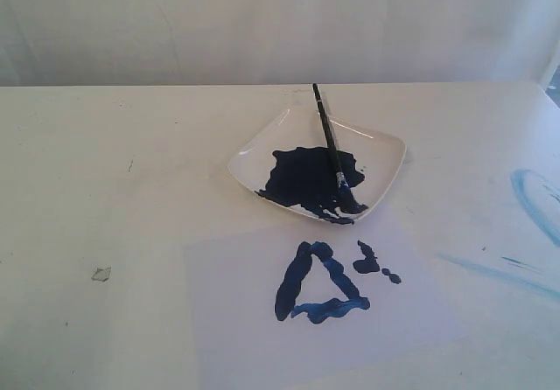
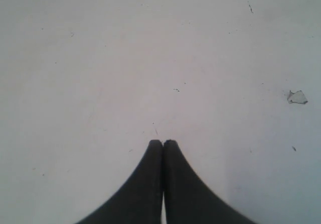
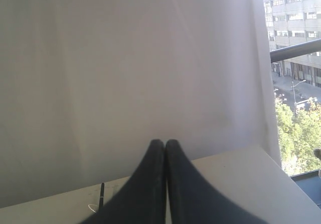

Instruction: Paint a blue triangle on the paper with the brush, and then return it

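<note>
Left hand [image 2: 163, 143]: fingers pressed together, nothing held, aimed down at bare surface [image 2: 100, 58]. Right hand [image 3: 165, 142]: likewise closed and empty, pointing roughly level at a white backdrop [image 3: 125, 58] past the surface edge. Brush [image 1: 328, 141] is free of both hands, lying across the dish [image 1: 389, 156], bristles in the paint [image 1: 302, 180]. Its handle end shows near the right hand, off to one side of the fingers. Blue triangle [image 1: 293, 285] is on the paper [image 1: 227, 320], beside the dish.
</note>
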Robot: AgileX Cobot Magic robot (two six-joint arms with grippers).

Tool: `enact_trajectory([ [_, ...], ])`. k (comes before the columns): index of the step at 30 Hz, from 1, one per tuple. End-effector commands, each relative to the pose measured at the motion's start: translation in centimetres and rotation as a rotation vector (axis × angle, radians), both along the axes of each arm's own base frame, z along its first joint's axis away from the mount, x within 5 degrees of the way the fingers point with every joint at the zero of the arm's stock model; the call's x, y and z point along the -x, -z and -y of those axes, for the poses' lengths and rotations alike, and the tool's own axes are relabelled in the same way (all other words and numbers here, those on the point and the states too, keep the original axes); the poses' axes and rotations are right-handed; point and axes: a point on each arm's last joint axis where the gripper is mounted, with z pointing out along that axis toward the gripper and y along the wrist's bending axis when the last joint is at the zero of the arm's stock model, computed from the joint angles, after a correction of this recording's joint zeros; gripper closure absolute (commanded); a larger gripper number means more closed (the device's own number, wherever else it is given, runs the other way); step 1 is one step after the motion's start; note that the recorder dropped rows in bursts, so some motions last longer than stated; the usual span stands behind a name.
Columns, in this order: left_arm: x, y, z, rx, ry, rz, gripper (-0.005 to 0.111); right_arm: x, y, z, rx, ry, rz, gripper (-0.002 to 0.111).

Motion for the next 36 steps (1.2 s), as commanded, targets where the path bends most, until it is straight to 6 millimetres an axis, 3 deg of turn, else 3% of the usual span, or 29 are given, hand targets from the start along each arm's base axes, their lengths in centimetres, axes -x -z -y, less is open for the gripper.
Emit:
enact_trajectory([
  [1, 0.0, 0.1, 0.0, 0.009, 0.004, 0.005, 0.107, -0.1, 0.2, 0.1, 0.006, 0.009, -0.007, 0.108],
  [8, 0.0, 0.1, 0.0, 0.009, 0.004, 0.005, 0.107, -0.2, 0.6, 0.0, 0.013, -0.001, -0.044, 0.108],
  [11, 0.0, 0.1, 0.0, 0.007, 0.004, 0.005, 0.107, -0.2, 2.7, 0.2, -0.012, 0.013, -0.216, 0.108],
  [15, 0.0, 0.1, 0.0, 0.004, 0.004, 0.005, 0.107, 0.0, 5.2, 1.7, -0.026, 0.183, -0.381, 0.108],
  [20, 0.0, 0.1, 0.0, 0.004, 0.004, 0.005, 0.107, 0.1, 7.6, 2.5, 0.192, 0.272, -0.233, 0.108],
  [25, 0.0, 0.1, 0.0, 0.004, 0.004, 0.005, 0.107, 1.3, 11.6, 2.1, 0.207, 0.248, -0.206, 0.108],
  [36, 0.0, 0.1, 0.0, 0.004, 0.004, 0.005, 0.107, 2.5, 12.2, 1.7, 0.276, 0.212, -0.215, 0.108],
])
